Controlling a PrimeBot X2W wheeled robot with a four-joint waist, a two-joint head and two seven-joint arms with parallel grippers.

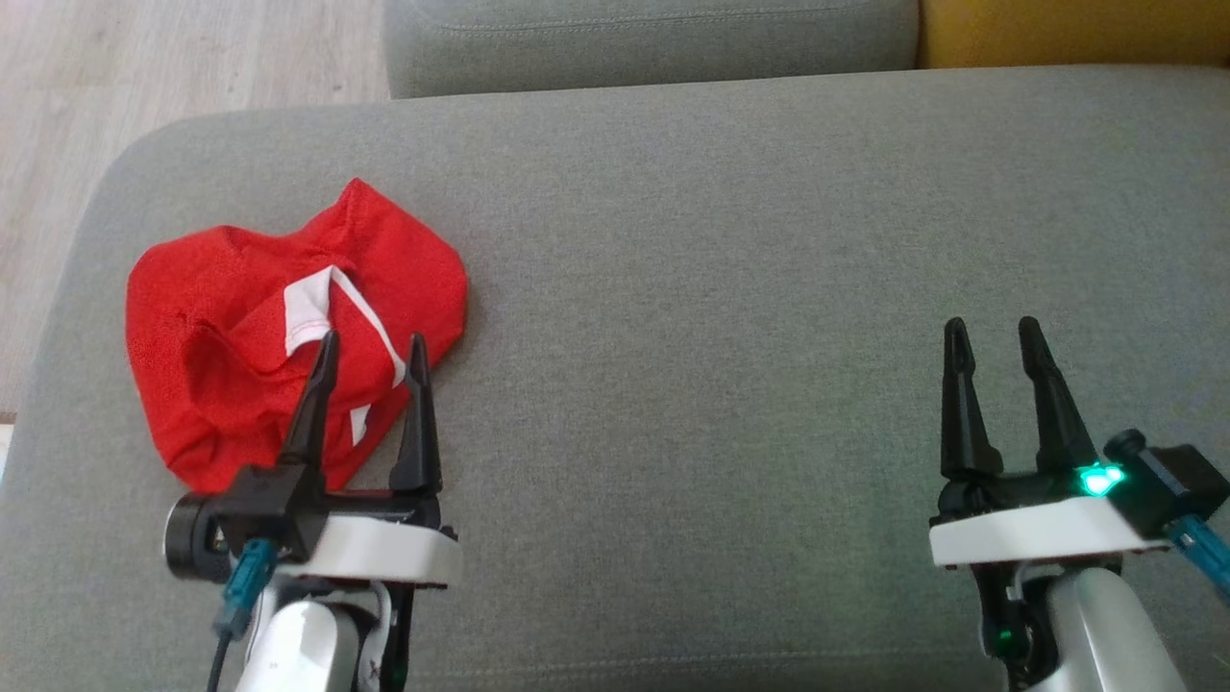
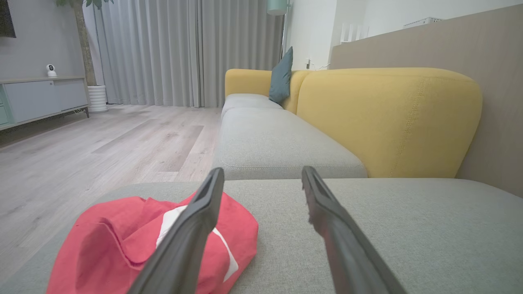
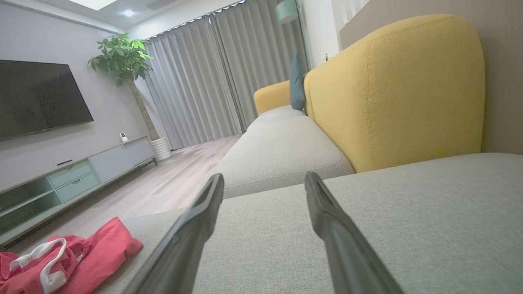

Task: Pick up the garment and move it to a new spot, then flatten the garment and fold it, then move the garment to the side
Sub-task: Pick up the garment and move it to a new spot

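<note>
Garment [image 1: 211, 317] lay crumpled at 9 o'clock on cushion [image 1: 721, 240]; left gripper [image 1: 373, 341], jaws apart, poised over its 5 o'clock part, presumably for pickup; right gripper [image 1: 993, 329], likewise apart, idle at 3 o'clock.

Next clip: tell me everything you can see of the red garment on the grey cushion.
The red, mesh-like fabric garment lies crumpled in a loose heap, neither flattened nor folded. It sits near the left end of the grey sofa seat cushion, close to its rounded corner. White trim strips and a small white patch show among the folds; no number or lettering is visible. It rests on the cushion. In the head view the open left gripper overlaps its near right part, and whether they touch cannot be told.
</note>
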